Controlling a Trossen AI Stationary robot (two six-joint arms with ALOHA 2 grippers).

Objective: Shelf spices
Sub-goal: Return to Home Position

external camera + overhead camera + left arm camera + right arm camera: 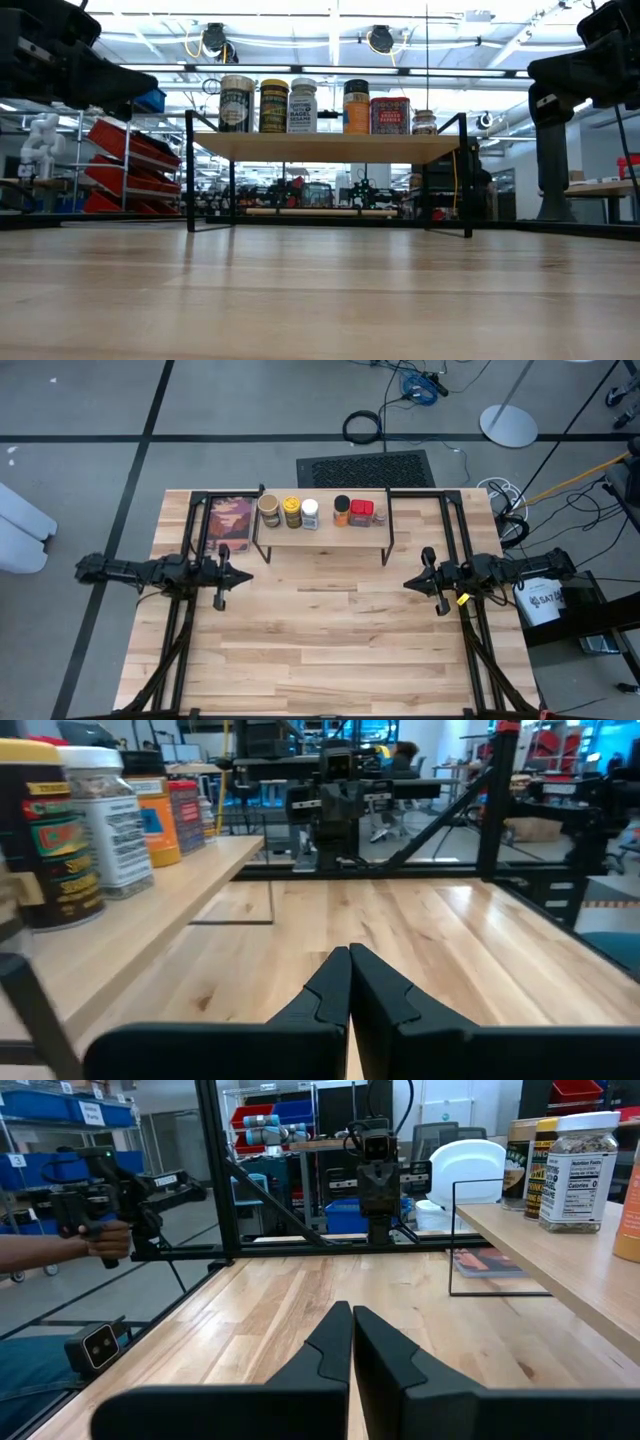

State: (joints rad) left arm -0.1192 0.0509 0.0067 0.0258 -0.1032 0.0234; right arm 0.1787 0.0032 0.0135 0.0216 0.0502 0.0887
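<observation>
- Pale wood planks form the table; its surface in front of the shelf is bare, and nothing stands between the shelf and either arm.
- Just left of the shelf, a flat reddish picture in a black frame lies on the table.
- Behind the shelf, a dark ribbed mat lies on the grey floor.
- Six spices stand upright in a row on the shelf. From its left end they are a tan jar, a yellow-lidded jar, a white-lidded jar, a dark-lidded orange jar, a red box and a small grey-lidded jar.
- The shelf is a narrow light-wood plank on thin black metal legs.
- The left gripper hangs in front of the shelf's left end. Its fingers are pressed together and hold nothing.
- The right gripper hangs in front of the shelf's right end, likewise closed and empty.
</observation>
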